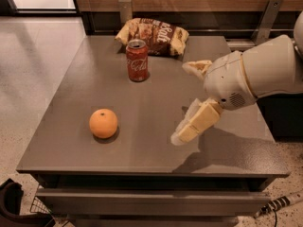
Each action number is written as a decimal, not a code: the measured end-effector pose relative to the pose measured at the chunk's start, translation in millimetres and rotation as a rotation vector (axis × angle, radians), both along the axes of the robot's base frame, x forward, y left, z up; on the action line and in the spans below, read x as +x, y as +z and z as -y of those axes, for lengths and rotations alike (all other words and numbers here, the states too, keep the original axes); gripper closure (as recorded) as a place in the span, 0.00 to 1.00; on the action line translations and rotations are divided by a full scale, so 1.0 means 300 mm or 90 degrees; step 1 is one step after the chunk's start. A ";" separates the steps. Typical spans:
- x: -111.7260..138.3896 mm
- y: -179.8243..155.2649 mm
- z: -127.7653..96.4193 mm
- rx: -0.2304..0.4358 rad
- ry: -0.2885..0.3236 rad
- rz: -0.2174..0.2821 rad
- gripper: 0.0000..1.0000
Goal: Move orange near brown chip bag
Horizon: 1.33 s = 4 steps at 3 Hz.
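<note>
The orange (103,123) sits on the grey table (61,122) toward the front left. The brown chip bag (154,35) lies at the table's far edge, in the middle. My gripper (180,102) hangs over the right half of the table, to the right of the orange and apart from it. Its cream fingers (193,124) are spread wide and hold nothing. The white arm (255,74) reaches in from the right.
A red soda can (137,60) stands upright just in front of the chip bag, between it and the orange. A wooden wall panel and metal brackets (266,18) run behind the table. A light floor lies to the left.
</note>
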<state>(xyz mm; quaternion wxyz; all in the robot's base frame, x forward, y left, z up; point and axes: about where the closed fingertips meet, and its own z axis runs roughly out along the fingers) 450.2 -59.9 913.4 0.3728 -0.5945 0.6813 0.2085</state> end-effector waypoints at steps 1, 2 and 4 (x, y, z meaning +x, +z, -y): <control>-0.006 -0.053 -0.125 0.069 0.036 0.015 0.00; -0.013 -0.079 -0.229 0.117 0.071 0.030 0.00; 0.009 -0.121 -0.324 0.135 0.093 0.018 0.00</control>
